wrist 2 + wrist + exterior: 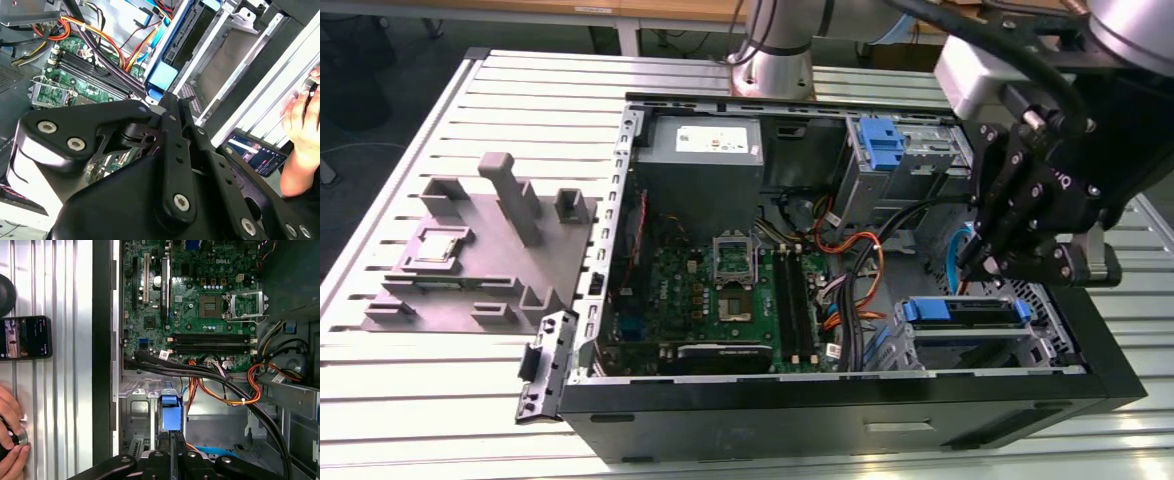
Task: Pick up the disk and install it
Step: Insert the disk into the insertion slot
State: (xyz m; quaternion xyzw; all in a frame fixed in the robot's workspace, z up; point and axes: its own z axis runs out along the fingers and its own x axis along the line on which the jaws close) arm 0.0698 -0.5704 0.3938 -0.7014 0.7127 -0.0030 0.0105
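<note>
The disk (965, 312) stands on edge in the drive cage at the case's front corner, on the exterior view's right, with its blue bracket uppermost. My black gripper (977, 268) hangs straight over it, fingertips just above the bracket. In the first wrist view the bracket's blue end (171, 415) shows beyond my fingertips (170, 442). In the second wrist view the fingers come together at my gripper (166, 102) near the disk's blue end (162, 75). The jaws look shut above the bracket.
The open computer case (854, 400) lies on a slatted table. Inside are a motherboard (720, 290), a grey power-supply box (700, 145), a blue latch (881, 140) and orange cables (854, 260). A grey fixture block (467, 250) sits left. A hand (10, 440) and phone (25, 337) rest beside the case.
</note>
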